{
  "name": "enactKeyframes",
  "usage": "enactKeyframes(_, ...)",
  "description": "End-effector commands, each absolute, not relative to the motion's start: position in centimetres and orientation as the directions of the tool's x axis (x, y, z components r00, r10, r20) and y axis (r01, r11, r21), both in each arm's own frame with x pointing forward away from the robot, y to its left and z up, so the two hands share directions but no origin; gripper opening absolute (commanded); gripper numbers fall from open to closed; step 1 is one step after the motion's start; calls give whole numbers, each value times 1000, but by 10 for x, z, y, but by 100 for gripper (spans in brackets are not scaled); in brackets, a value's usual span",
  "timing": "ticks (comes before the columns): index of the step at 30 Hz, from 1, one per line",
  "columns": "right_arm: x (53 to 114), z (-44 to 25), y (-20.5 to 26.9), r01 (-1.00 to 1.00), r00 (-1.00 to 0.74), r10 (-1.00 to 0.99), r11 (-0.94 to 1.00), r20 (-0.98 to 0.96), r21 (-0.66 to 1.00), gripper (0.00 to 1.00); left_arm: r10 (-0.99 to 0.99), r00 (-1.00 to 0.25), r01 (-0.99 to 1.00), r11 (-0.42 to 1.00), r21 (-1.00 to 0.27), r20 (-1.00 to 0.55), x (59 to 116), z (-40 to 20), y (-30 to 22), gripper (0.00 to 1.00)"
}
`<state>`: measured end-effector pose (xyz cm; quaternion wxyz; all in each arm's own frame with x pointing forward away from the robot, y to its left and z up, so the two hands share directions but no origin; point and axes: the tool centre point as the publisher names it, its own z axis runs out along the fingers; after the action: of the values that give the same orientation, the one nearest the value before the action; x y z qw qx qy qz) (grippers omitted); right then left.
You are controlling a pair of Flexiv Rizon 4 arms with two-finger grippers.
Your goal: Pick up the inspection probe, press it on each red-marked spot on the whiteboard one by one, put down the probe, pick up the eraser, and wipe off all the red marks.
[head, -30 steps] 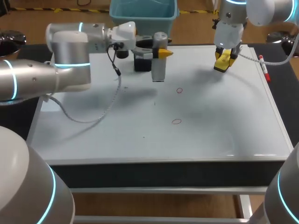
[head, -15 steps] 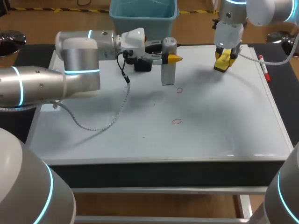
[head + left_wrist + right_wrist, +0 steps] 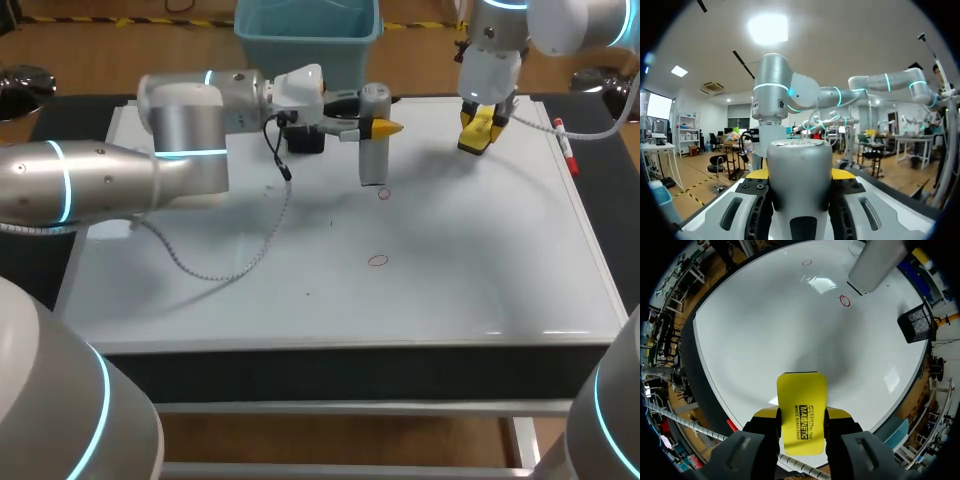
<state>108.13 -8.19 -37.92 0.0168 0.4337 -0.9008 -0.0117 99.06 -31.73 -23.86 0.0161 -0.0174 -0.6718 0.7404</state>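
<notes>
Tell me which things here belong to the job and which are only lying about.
Job:
inspection probe, held in the left gripper
eraser, held in the right gripper
whiteboard
red mark by the probe
second red mark

Lying about:
marker pen at the whiteboard's right edge
black mesh holder

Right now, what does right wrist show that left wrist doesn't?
Right wrist only: right claw shut on the yellow eraser, two red marks, a black mesh holder.
Left wrist only: left claw shut on the probe from both sides, seen from its top end.
Both: the whiteboard and the probe. Right wrist catches only the probe's lower end, close beside one of the red marks.
</notes>
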Motion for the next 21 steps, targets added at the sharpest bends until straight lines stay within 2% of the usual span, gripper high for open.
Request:
enactKeyframes(1, 1082, -378, -82, -782, -622, -783, 623, 24, 34, 0, 52, -999, -2, -106, -994, -3, 993, -243, -324, 0)
enactKeyframes(21, 1082, -378, -82, -782, -622, -783, 623, 24, 34, 0, 85, -996, -11, -88, -996, 3, 994, -263, -334, 0)
